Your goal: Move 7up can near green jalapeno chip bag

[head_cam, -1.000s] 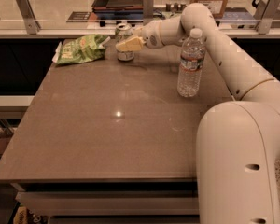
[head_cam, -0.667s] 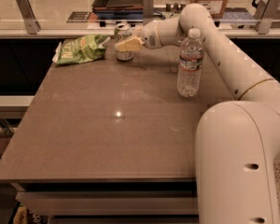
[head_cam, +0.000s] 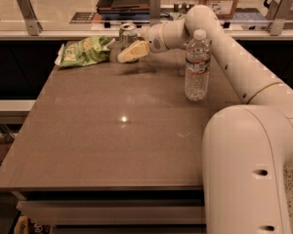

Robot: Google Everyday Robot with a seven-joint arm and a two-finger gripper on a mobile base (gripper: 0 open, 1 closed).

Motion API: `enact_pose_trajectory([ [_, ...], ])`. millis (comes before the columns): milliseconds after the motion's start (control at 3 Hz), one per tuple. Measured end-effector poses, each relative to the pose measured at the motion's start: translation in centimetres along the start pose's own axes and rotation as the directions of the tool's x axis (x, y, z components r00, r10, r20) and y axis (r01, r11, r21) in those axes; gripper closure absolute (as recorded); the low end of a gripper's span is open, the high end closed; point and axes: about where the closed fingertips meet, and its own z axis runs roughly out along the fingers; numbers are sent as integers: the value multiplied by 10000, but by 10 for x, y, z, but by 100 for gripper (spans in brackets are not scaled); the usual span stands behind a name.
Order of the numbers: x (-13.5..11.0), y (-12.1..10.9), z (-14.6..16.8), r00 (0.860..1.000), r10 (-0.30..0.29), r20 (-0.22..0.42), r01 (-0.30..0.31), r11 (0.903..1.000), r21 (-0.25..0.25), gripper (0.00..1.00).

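The 7up can (head_cam: 128, 29) stands upright at the far edge of the table, and only its silver top and upper body show. My gripper (head_cam: 131, 49) reaches in from the right and sits around the can's lower body, hiding most of it. The green jalapeno chip bag (head_cam: 84, 51) lies flat at the table's far left corner, just left of the can and the gripper, with a small gap between them.
A clear plastic water bottle (head_cam: 197, 66) stands upright on the right side of the brown table (head_cam: 122, 145), in front of my arm. A counter with metal posts (head_cam: 27, 5) and a glass rail runs behind the table. My arm's base fills the lower right.
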Motion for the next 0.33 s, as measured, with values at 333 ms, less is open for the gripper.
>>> enact_pose_trajectory([
  [333, 0, 0, 0, 10000, 0, 0, 0, 10000, -2, 0],
])
